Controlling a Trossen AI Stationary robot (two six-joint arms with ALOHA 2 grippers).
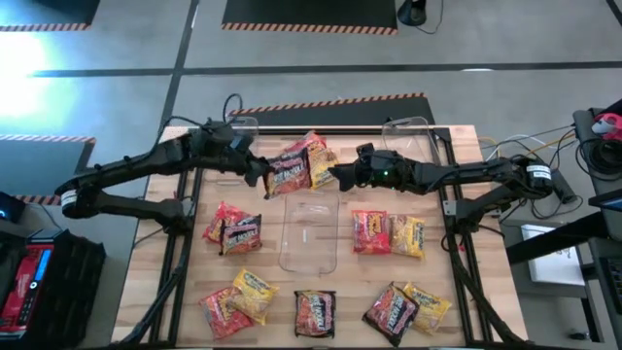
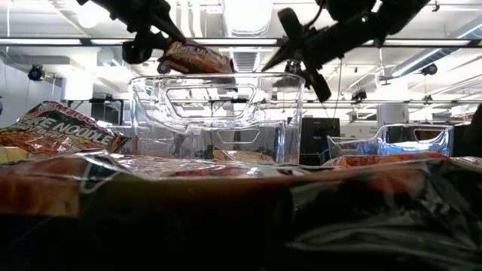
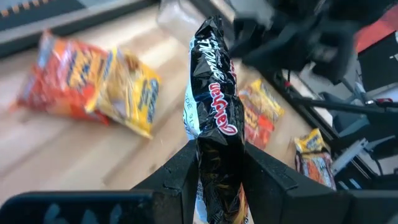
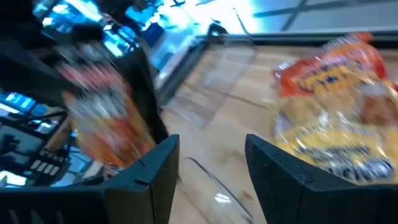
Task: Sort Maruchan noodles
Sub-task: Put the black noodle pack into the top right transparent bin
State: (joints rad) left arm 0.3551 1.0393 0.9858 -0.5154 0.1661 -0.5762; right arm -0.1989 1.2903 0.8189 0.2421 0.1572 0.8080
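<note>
Left hand [image 3: 217, 180] grips a dark packet [image 3: 214, 112] by its edge, at 11 o'clock from the clear bin [image 1: 309, 233]; light, crinkly, slippery; right hand [image 4: 208, 168] released

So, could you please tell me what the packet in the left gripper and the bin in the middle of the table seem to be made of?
The dark packet clamped in the left gripper looks like thin glossy plastic film: it crinkles and catches highlights. The bin looks like clear rigid plastic: the wooden tabletop shows through it.

"NOODLE" on a packet [image 2: 53, 134] at the low view's left edge.
</note>
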